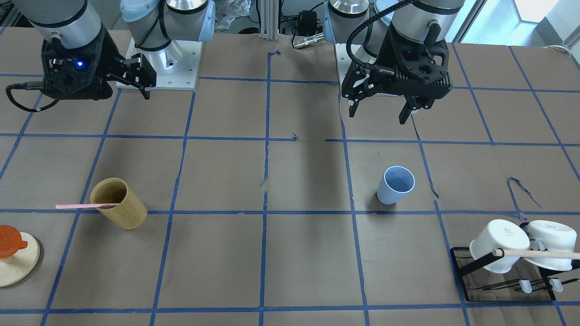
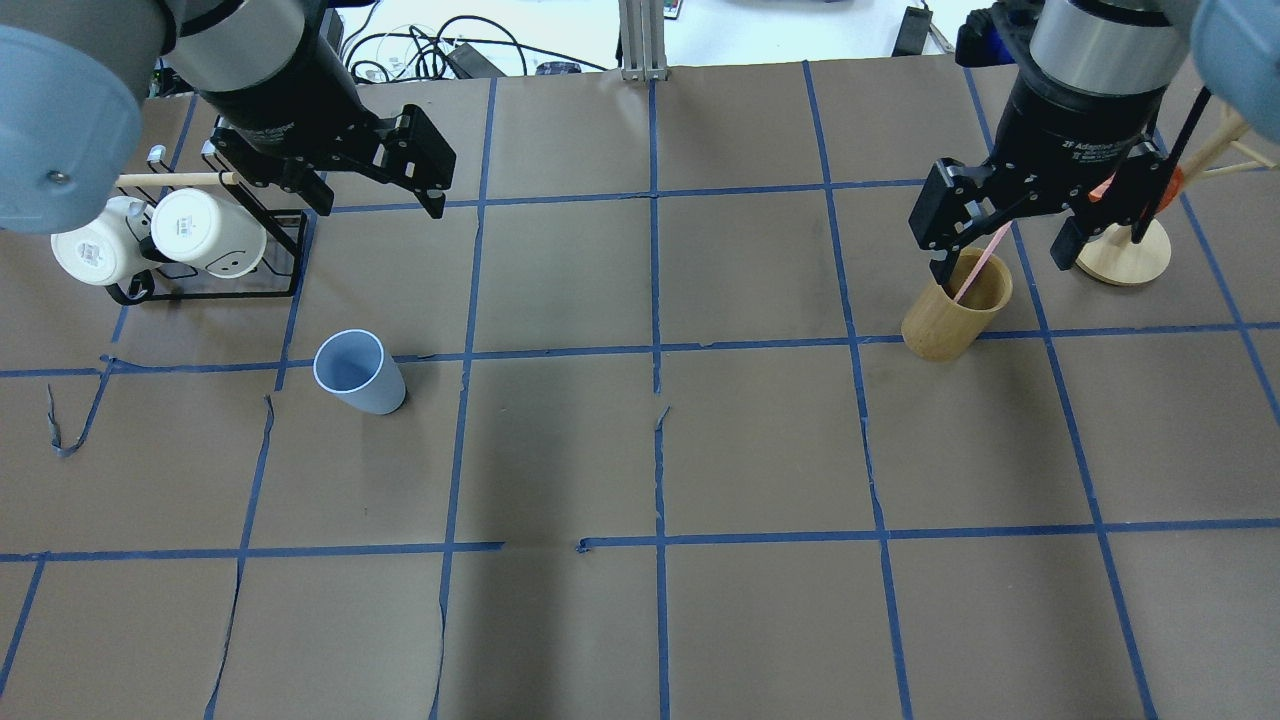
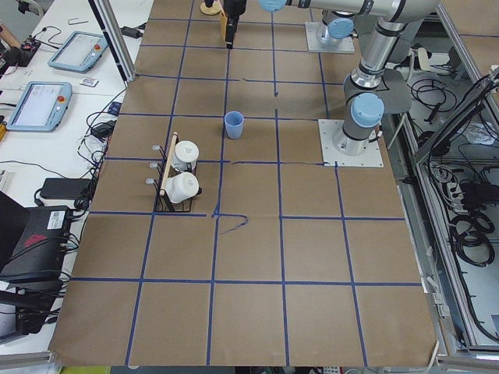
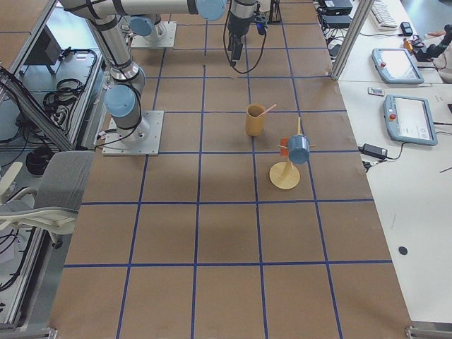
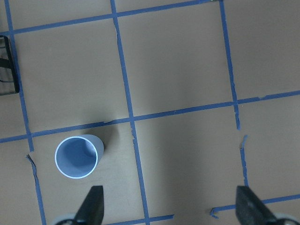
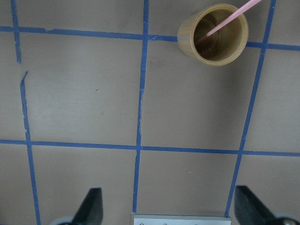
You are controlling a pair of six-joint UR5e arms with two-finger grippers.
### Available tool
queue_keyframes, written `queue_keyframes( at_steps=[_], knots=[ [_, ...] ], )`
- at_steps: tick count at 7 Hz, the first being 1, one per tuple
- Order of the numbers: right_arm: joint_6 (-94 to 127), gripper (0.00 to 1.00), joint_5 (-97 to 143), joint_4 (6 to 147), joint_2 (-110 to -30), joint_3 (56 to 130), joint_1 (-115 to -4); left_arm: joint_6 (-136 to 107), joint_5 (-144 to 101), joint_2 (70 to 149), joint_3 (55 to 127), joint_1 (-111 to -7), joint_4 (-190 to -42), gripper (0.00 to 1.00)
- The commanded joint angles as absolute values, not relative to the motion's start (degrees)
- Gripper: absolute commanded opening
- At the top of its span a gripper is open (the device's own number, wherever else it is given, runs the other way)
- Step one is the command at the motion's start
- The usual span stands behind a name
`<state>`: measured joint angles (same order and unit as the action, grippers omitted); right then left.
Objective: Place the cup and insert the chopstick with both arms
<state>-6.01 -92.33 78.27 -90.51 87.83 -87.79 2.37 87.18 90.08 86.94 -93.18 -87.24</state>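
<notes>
The light blue cup [image 2: 360, 372] stands upright on the brown table, also in the front view [image 1: 395, 184] and the left wrist view [image 5: 77, 157]. My left gripper [image 2: 380, 205] is open and empty, high above the table, behind and a little to the right of the cup. The pale pink chopstick [image 2: 975, 272] leans inside a tan wooden cylinder [image 2: 955, 320], its tip sticking out over the rim [image 6: 229, 18]. My right gripper [image 2: 1005, 250] is open and empty, hanging above the cylinder's far side.
A black rack with two white mugs [image 2: 150, 240] sits at the far left, behind the cup. A round wooden stand [image 2: 1125, 255] with an orange piece stands right of the cylinder. Blue tape lines grid the table.
</notes>
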Motion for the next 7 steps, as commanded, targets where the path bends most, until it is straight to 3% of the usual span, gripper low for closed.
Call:
queue_keyframes(
  at_steps=[1,7],
  knots=[
    [-6.0,1.0,-92.0,78.9,-90.5,87.8,-87.8,2.5,89.3,89.6,87.1,-92.7,-87.6,1.0],
    [-6.9,1.0,-91.9,78.9,-90.5,87.9,-87.8,2.6,89.2,88.7,88.0,-92.3,-87.6,1.0]
  ],
)
